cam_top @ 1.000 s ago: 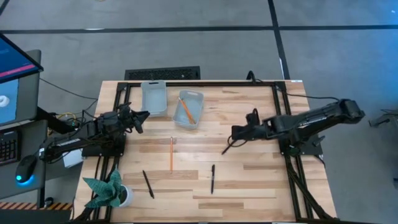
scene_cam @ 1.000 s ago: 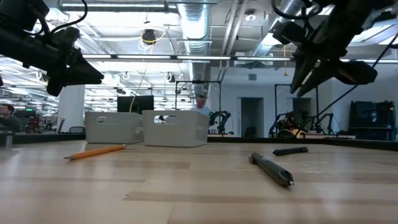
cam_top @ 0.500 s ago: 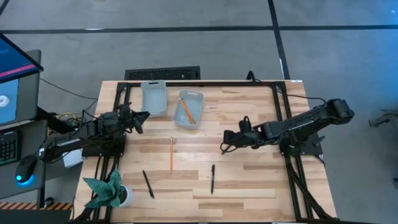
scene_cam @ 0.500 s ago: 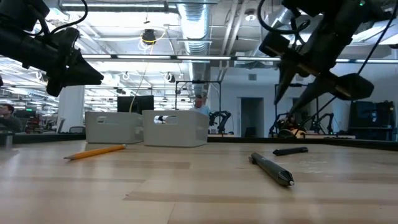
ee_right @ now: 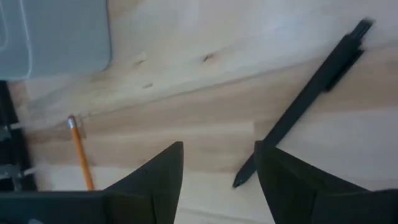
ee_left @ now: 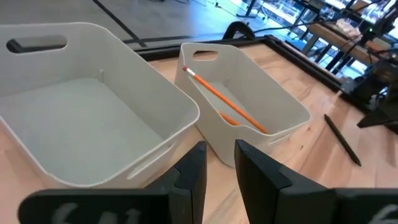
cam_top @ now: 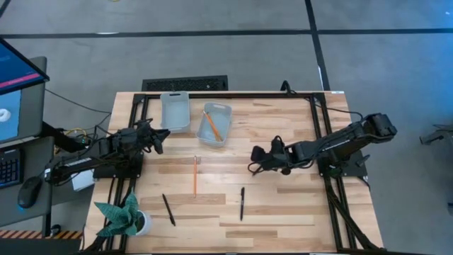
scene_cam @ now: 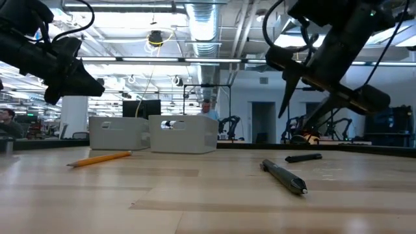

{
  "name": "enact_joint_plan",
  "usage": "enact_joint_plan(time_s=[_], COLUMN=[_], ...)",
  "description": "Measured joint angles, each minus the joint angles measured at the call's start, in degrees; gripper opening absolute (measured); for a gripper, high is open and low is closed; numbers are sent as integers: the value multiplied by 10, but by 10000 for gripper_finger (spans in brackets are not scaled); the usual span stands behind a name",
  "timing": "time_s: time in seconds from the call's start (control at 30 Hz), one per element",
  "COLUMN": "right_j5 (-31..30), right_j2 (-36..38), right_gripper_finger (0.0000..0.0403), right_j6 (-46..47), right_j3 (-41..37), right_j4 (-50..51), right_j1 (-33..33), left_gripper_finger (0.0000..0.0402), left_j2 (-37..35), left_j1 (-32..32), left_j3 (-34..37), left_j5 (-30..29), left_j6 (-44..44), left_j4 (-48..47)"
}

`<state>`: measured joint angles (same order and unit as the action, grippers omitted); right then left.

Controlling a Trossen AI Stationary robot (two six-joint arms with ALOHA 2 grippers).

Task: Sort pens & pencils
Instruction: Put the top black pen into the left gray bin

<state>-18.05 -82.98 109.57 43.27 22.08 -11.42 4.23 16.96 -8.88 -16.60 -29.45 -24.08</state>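
Two black pens lie flat on the table near its front edge, one (cam_top: 241,203) at the middle, one (cam_top: 168,210) further left. An orange pencil (cam_top: 195,176) lies flat left of centre. More pencils (cam_top: 211,126) lean inside the right grey bin (cam_top: 221,139). The left bin (cam_top: 175,112) is empty. My right gripper (cam_top: 253,160) hangs open above the table, slanting down, beyond and slightly right of the middle pen (ee_right: 305,99). Holding nothing, my left gripper (cam_top: 160,134) hovers near the bins at the table's left side, with a narrow gap between its fingers (ee_left: 219,168).
A green cloth-like plant in a white pot (cam_top: 127,218) stands at the near left corner. A black frame (cam_top: 226,95) runs around the table. Bare wood lies between the pens and the bins. Monitor and mouse (cam_top: 30,190) sit left of the table.
My right gripper has moved toward the table's left edge and down, rolling about its own axis, and its fingers have opened. Pens, pencils and bins lie where they were.
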Motion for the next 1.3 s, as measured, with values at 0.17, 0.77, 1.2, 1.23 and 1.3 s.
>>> enact_joint_plan(time_s=[0.17,0.77,1.2,1.23,1.3], right_j5=[12,55,91,92,97], right_j2=[0,-6,-90,-93,-99], right_gripper_finger=[217,219,218,218,217], right_j6=[7,31,53,57,58], right_j3=[0,0,4,7,17], right_j4=[45,105,74,78,94], right_j1=[15,58,68,68,68], left_gripper_finger=[73,73,73,73,73], left_j2=[0,0,0,0,0], left_j1=[0,0,0,0,1], left_j3=[0,0,0,0,0], left_j5=[0,-2,-3,-3,-3], left_j6=[24,51,73,79,93], left_j4=[0,0,7,7,7])
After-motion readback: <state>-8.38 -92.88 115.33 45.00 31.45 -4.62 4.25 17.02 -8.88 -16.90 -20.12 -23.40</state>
